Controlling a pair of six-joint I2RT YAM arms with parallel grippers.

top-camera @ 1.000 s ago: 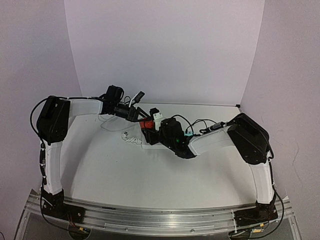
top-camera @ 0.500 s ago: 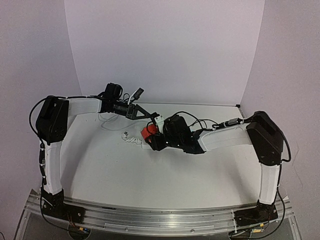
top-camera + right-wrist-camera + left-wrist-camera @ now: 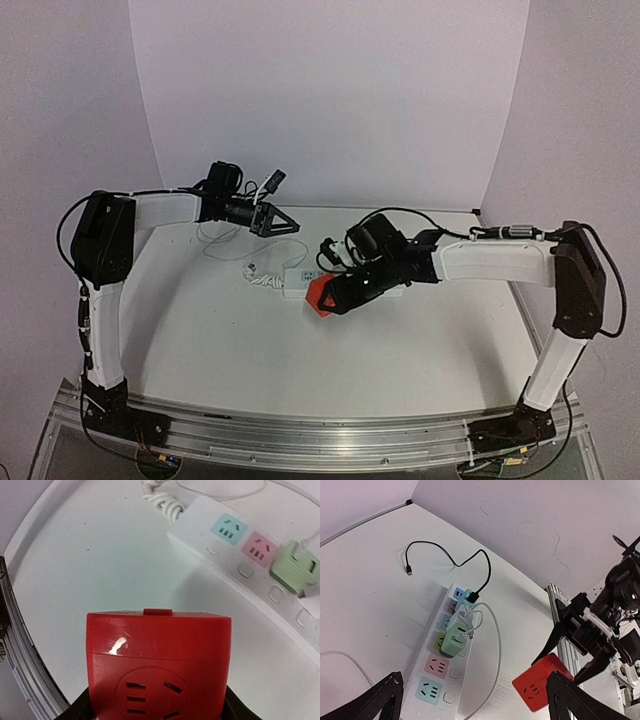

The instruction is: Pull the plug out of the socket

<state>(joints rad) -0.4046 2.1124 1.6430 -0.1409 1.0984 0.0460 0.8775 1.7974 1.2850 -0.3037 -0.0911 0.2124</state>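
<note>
We see right gripper [image 3: 331, 293] clamped on the red plug [image 3: 319, 296], which is out of the socket [image 3: 296, 283] and apart from it, about 4 o'clock of its left end in top view. Socket lies mid-table [image 3: 230, 340]. Left gripper [image 3: 283, 224] jaws spread wide, holding nothing, 11 o'clock of socket. Green plug [image 3: 454, 641] sits plugged in

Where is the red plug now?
In the top view, the red plug is near the centre, held in the right gripper on the near side of the strip, clear of its outlets.
</note>
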